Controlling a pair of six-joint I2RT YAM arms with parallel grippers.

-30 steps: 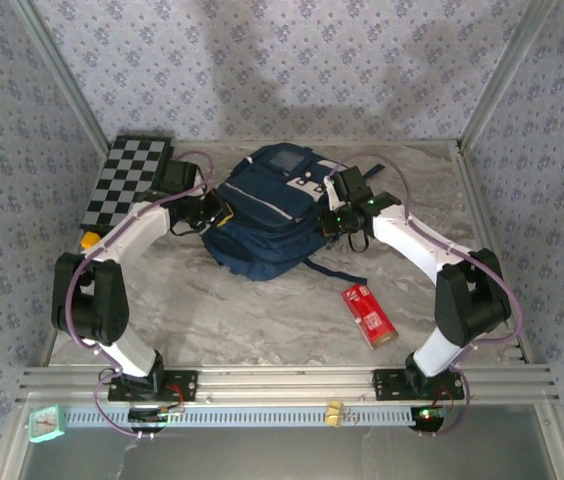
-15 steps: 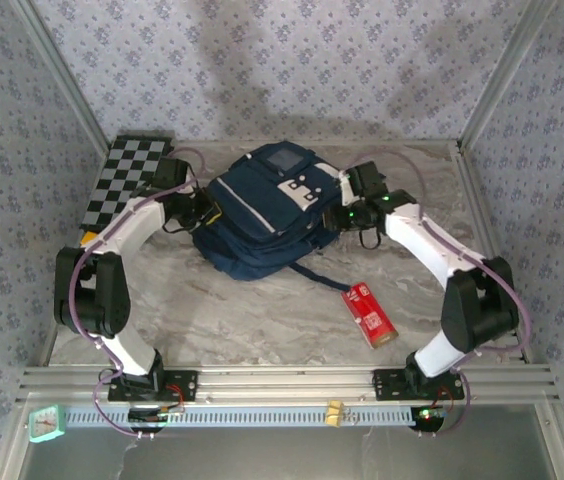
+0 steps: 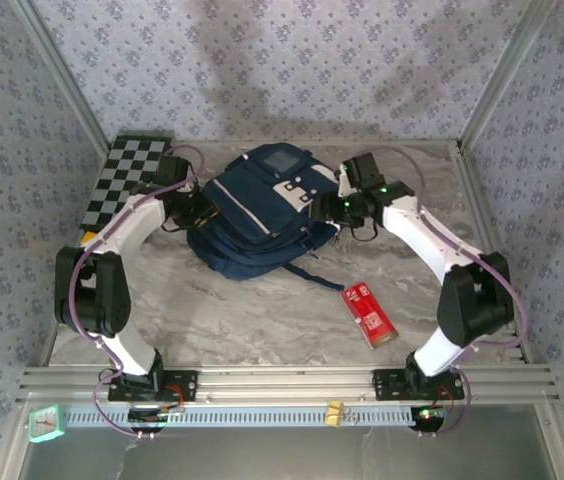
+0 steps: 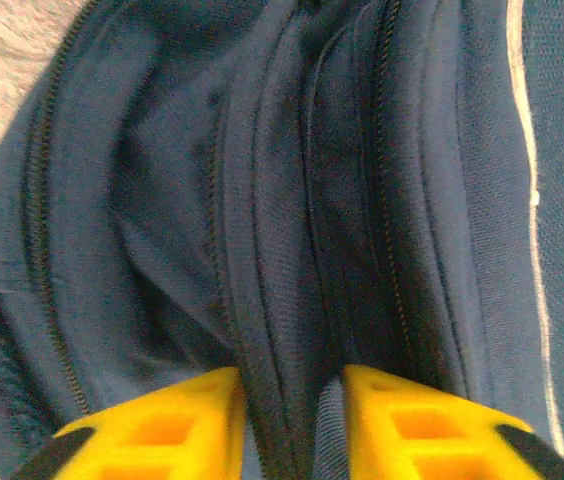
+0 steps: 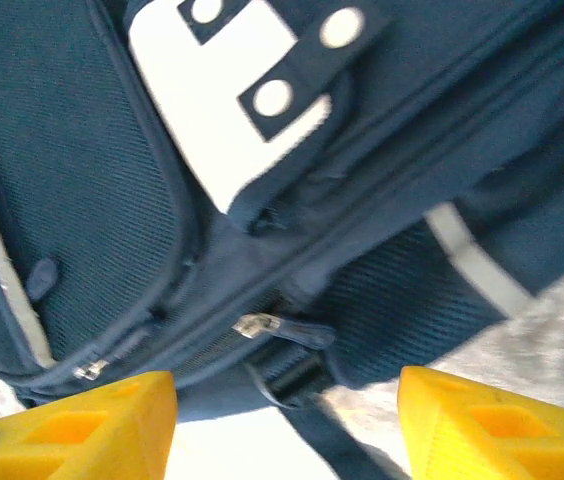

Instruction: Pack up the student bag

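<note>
— Navy blue fabric student bag [image 3: 262, 215], the large backpack with white patches: state its position.

— It lies on the grey marble-patterned desk [image 3: 232, 310], towards the far side and near the middle. Its white-patched top points to the far right. A dark strap trails from its near edge towards the right.

— State of the left end effector [image 3: 202, 210]?

— It sits against the left flank of the student bag. In the left wrist view the left end effector [image 4: 287, 420] is spread narrowly. Its yellow fingers [image 4: 172, 425] stand apart, and a zippered ridge of the fabric runs down into the gap between them. A thin white stripe [image 4: 527, 150] on the bag runs along the right of that view.

— State of the right end effector [image 3: 327, 207]?

— It sits at the right flank of the student bag, near the patches. In the right wrist view the right end effector [image 5: 287, 420] is spread wide, with nothing pinched. A white patch with round snaps [image 5: 242, 120] and a small metal zipper pull [image 5: 254, 325] lie ahead of it.

— Other items on the desk?

— A flat red rectangular packet [image 3: 369, 314] lies near and to the right, well apart from the bag. A black-and-white checkerboard panel [image 3: 127, 180] lies at the far left corner, just beside the left arm.
</note>
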